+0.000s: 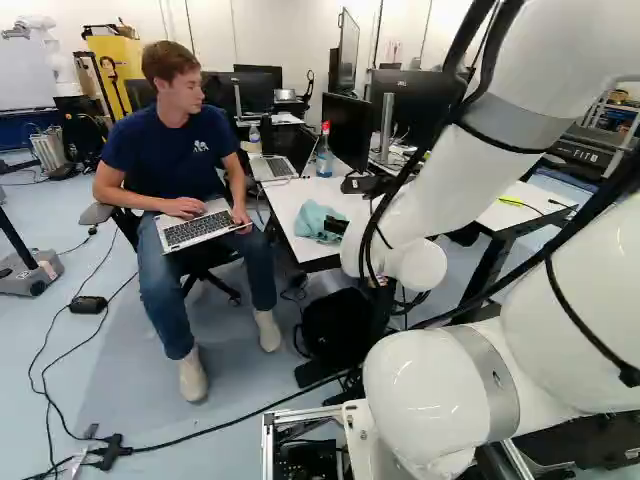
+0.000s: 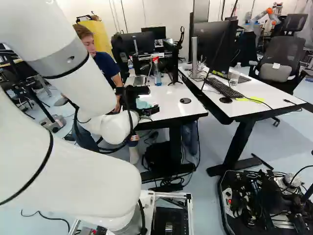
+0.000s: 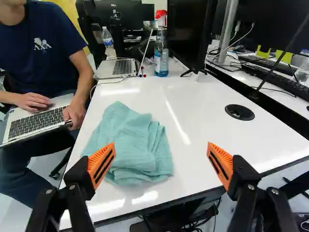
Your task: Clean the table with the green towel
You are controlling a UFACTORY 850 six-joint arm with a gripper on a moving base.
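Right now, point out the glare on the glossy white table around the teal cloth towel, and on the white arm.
Wrist view: a long, thin streak of glare on the glossy white table beside the rumpled teal cloth towel, plus bright patches by the table's near edge; left base view: small glints on the rounded white arm.

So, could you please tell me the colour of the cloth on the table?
The cloth is plain pale blue-green, seen best in the wrist view.
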